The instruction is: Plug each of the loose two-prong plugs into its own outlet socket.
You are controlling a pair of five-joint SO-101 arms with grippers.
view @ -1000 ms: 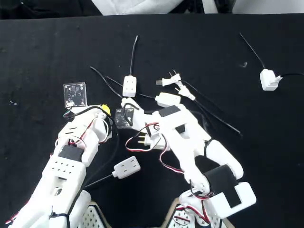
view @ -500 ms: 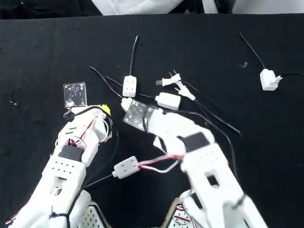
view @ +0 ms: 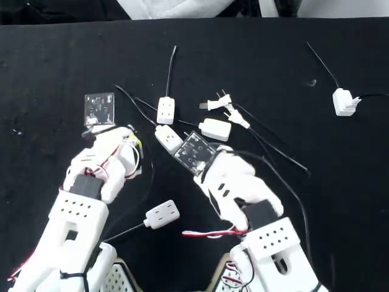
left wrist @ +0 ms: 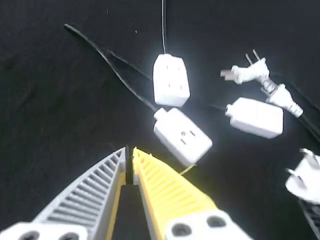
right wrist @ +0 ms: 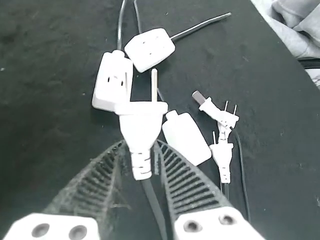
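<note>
1. The white two-prong plug (right wrist: pixel 141 120) is clamped by its body between the ribbed black fingers of the right gripper (right wrist: pixel 140 146), which is closed only as far as the plug allows. Its prongs point at the nearest white rectangular socket block (right wrist: pixel 112 82), just beside it
2. That block's slots seem to face upward, so the prongs should probably be tipped down and squared to the slots before being pressed in. Only one prong is clearly seen, so alignment cannot be judged
3. The block is unheld and could be shoved away. The left gripper (left wrist: pixel 128 152), its fingers pressed together on nothing, is seen at 9 o'clock from it in the high view and might be used as a brace
4. From the first block, a second white socket block (view: pixel 165 110) lies at 12 o'clock, a plain white oblong block (view: pixel 214 128) at 3 o'clock, two loose white plugs (view: pixel 217 103) at 2 o'clock and a third white socket block (view: pixel 161 214) at 6 o'clock
5. Thin black cords (view: pixel 171 72) run among these and could be snagged
</note>
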